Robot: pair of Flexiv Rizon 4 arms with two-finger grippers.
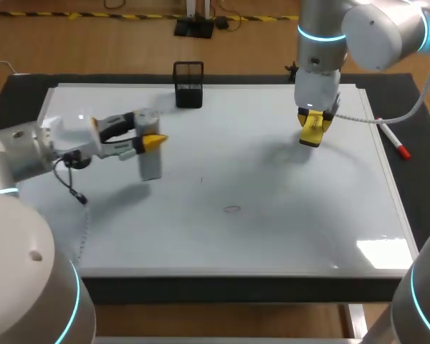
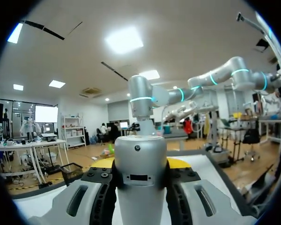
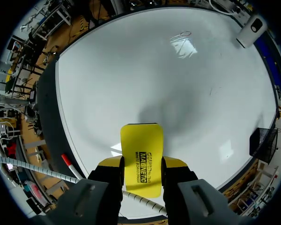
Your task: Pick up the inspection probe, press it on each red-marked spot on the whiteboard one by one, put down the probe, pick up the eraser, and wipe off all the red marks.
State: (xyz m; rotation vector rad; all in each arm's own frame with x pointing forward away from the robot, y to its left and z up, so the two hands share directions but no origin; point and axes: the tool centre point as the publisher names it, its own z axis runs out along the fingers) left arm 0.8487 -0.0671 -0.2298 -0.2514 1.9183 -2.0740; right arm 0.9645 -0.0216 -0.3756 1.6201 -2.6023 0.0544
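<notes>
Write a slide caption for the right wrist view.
Right arm's jaws clamp the yellow eraser over the whiteboard, with a red-capped marker lying just off the board's edge.

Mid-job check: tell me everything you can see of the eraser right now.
The eraser is a flat yellow block with rounded corners and black print on one face, plastic-looking. The right end effector clamps it from both sides, with its free end pointing down at the far right part of the whiteboard. Its shadow lies apart from it, so it seems to hang clear of the board.
</notes>
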